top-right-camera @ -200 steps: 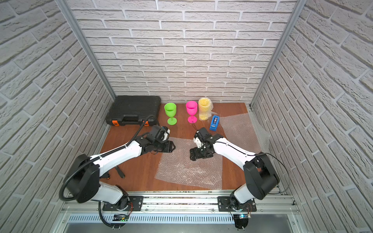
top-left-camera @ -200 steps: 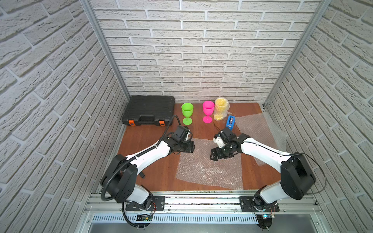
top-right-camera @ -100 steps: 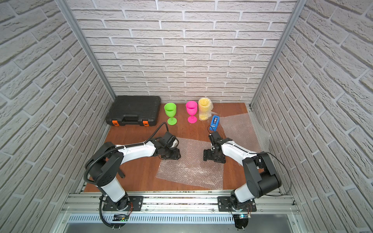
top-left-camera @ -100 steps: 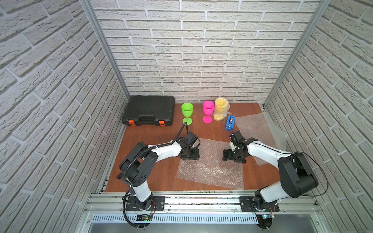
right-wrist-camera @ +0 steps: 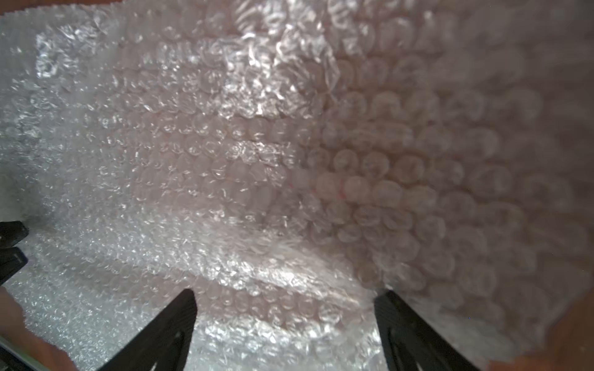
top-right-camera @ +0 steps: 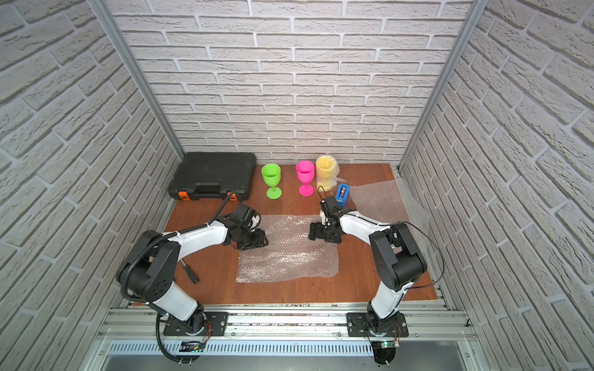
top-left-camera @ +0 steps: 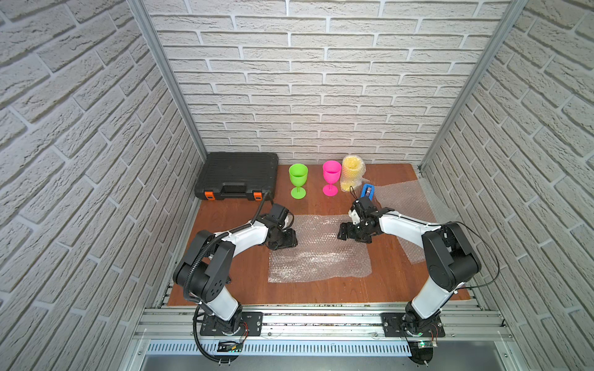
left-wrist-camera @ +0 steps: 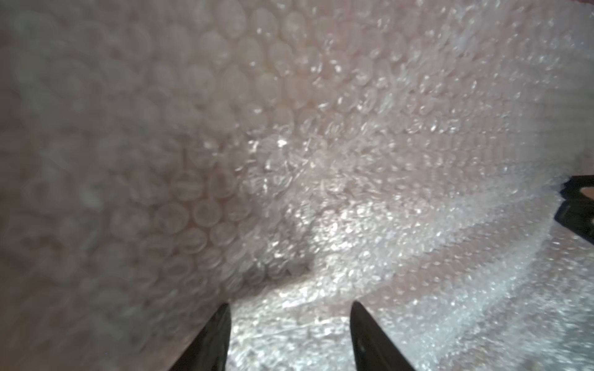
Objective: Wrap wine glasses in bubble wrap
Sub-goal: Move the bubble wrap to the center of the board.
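Note:
In both top views the lime green wine glass (top-left-camera: 298,180) (top-right-camera: 271,180) and the hot pink one (top-left-camera: 331,178) (top-right-camera: 305,177) stand upright at the back. Beside them the yellow one (top-left-camera: 352,173) (top-right-camera: 326,173) stands inside a sleeve of wrap. A sheet of bubble wrap (top-left-camera: 318,253) (top-right-camera: 286,257) lies flat mid-table. My left gripper (top-left-camera: 287,239) (top-right-camera: 258,241) (left-wrist-camera: 289,321) is low at its left edge. My right gripper (top-left-camera: 345,231) (top-right-camera: 316,233) (right-wrist-camera: 286,308) is low over its far right part. Both are open, with wrap (left-wrist-camera: 321,160) (right-wrist-camera: 225,160) under and in front of them, rumpled upward.
A black tool case (top-left-camera: 238,175) (top-right-camera: 212,175) lies at the back left. A blue tape dispenser (top-left-camera: 367,191) (top-right-camera: 341,192) stands behind my right wrist. Another bubble wrap sheet (top-left-camera: 405,199) (top-right-camera: 379,199) lies at the right. A dark handled tool (top-right-camera: 189,271) lies near the left arm.
The middle sheet has shifted toward the back and a little left. Over the last half second the right gripper has moved left over it, and the left gripper back to its left edge.

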Controlling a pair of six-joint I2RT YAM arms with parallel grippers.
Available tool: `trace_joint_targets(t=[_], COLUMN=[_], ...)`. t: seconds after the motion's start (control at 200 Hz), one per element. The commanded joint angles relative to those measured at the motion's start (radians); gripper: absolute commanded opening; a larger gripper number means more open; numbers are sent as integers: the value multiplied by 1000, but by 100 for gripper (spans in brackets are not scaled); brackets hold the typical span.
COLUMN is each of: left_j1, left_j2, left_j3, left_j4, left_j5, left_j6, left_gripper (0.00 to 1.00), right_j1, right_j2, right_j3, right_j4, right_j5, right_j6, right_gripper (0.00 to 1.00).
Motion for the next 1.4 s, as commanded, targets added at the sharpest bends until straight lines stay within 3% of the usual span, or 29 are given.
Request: trace_joint_targets(t=[0.0,0.145,0.375,0.67,0.97,1.395], left_j1=[11,37,80,112,70,62], left_j2=[-59,-104,-104,-77,-58,-147], left_j3=[-8,6,11,-49,-116,-154], left_j4=[-88,-124,-130,-43,15,-5], left_j5=[-29,-70,-70,44,124,58], left_j6=[45,46,54,46,8,-26], left_gripper=[60,62,63,61,57,60], right_j1=[-2,-2,-3,-2,-1,-15], right_j2=[-9,-40,-139,-204,-42,233], right_j3=[12,16,-8,28,144,169], right_j4=[-69,-135,-101,157,467,1093], right_j5=[88,160,135,45,60,148], right_j6=[-17,-9,-28,-157,-260,-389], right_gripper=[88,87,86,89,88,90])
